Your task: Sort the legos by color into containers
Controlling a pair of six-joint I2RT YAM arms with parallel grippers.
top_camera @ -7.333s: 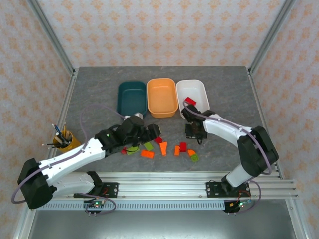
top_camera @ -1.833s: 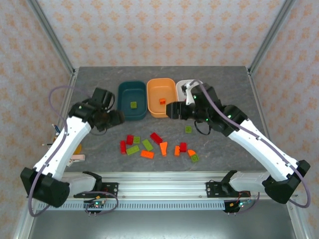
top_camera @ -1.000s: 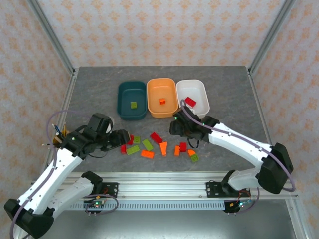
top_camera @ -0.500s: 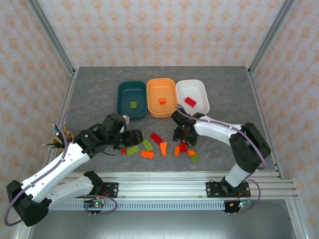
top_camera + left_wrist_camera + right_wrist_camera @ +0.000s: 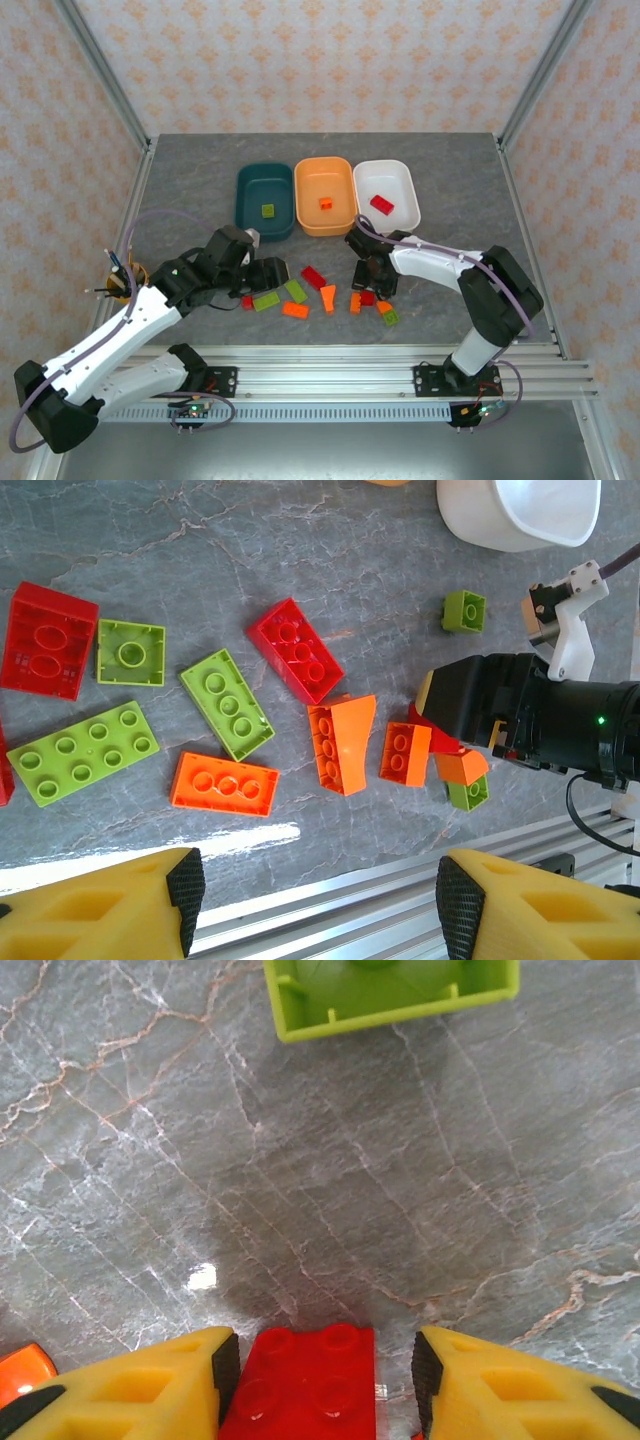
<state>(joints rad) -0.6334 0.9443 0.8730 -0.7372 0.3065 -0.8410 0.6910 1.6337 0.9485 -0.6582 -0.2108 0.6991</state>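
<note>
The left fingers [image 5: 110,910] are held wide apart above loose legos [image 5: 225,702] on the table [image 5: 200,540], with nothing gripped. A red brick [image 5: 300,1385] is straddled by the right fingers [image 5: 130,1385]: one pad touches it and a slight gap is left at the other. Farther off are the teal tub [image 5: 241,200], orange tub [image 5: 325,222] and white tub [image 5: 388,178].

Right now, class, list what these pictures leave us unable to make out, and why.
- Right wrist view: the red brick between the fingers of the right gripper runs off the bottom edge, so its length is unknown.
- Same view: the green brick is cut by the top edge.
- Left wrist view: the right gripper hides most of that red brick.
</note>
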